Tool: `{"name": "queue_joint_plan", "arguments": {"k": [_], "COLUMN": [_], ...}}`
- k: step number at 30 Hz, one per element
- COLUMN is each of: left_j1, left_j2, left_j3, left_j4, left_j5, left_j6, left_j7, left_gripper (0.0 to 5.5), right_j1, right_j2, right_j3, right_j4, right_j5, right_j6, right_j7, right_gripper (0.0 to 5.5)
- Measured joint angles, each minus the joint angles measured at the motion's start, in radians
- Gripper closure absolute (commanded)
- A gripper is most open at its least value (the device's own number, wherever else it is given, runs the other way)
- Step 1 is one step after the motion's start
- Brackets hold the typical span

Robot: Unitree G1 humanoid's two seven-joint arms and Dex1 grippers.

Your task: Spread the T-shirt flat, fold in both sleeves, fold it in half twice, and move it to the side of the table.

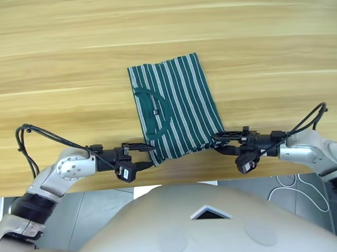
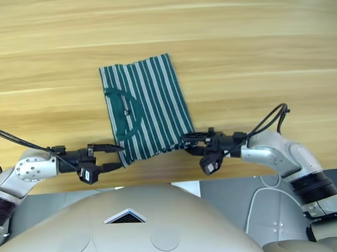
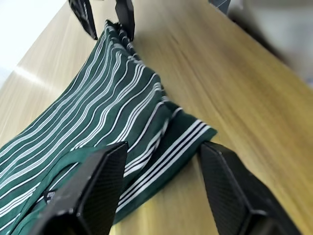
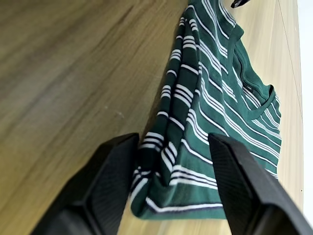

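Note:
A green T-shirt with white stripes (image 1: 176,106) lies on the wooden table (image 1: 66,57), folded into a broad rectangle with its collar facing up. My left gripper (image 1: 149,154) is open at the shirt's near left corner. In the left wrist view the corner (image 3: 181,132) lies between the two black fingers (image 3: 93,191). My right gripper (image 1: 218,142) is open at the near right corner, and that layered corner (image 4: 176,156) sits between its fingers (image 4: 110,171). Both grippers are low over the table's front edge.
The table stretches wide and bare behind and beside the shirt (image 2: 145,104). Its front edge (image 1: 203,177) runs just under both grippers. A cable (image 1: 295,182) lies on the grey floor below at the right.

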Motion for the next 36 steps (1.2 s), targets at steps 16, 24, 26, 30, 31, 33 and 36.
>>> {"name": "queue_joint_plan", "arguments": {"k": [16, 24, 26, 30, 31, 33, 36], "left_j1": [-0.037, -0.078, -0.081, -0.088, -0.088, -0.088, -0.091], "left_j2": [-0.029, -0.059, -0.059, -0.059, -0.059, -0.059, -0.059], "left_j3": [-0.04, -0.072, -0.075, -0.081, -0.081, -0.081, -0.083], "left_j4": [0.036, 0.072, 0.076, 0.079, 0.079, 0.079, 0.082], "left_j5": [-0.002, -0.002, -0.002, -0.002, -0.002, -0.002, -0.002], "left_j6": [-0.022, -0.044, -0.048, -0.05, -0.05, -0.05, -0.053], "left_j7": [0.011, 0.014, 0.015, 0.015, 0.015, 0.015, 0.016], "left_gripper": [2.83, 2.83, 2.83, 2.83, 2.83, 2.83, 2.83], "right_j1": [0.151, 0.009, -0.025, -0.033, -0.032, -0.028, -0.026], "right_j2": [-0.119, -0.07, -0.047, -0.032, -0.032, -0.032, -0.032], "right_j3": [-0.171, -0.115, -0.075, -0.022, -0.018, -0.012, -0.006], "right_j4": [-0.05, 0.071, 0.078, 0.069, 0.069, 0.066, 0.063], "right_j5": [0.043, 0.013, 0.017, 0.05, 0.05, 0.053, 0.057], "right_j6": [0.064, 0.046, 0.025, 0.004, 0.0, -0.002, -0.005], "right_j7": [-0.005, 0.004, 0.013, 0.027, 0.027, 0.026, 0.024], "right_gripper": [2.85, 2.85, 2.85, 2.85, 2.85, 2.85, 2.85]}}
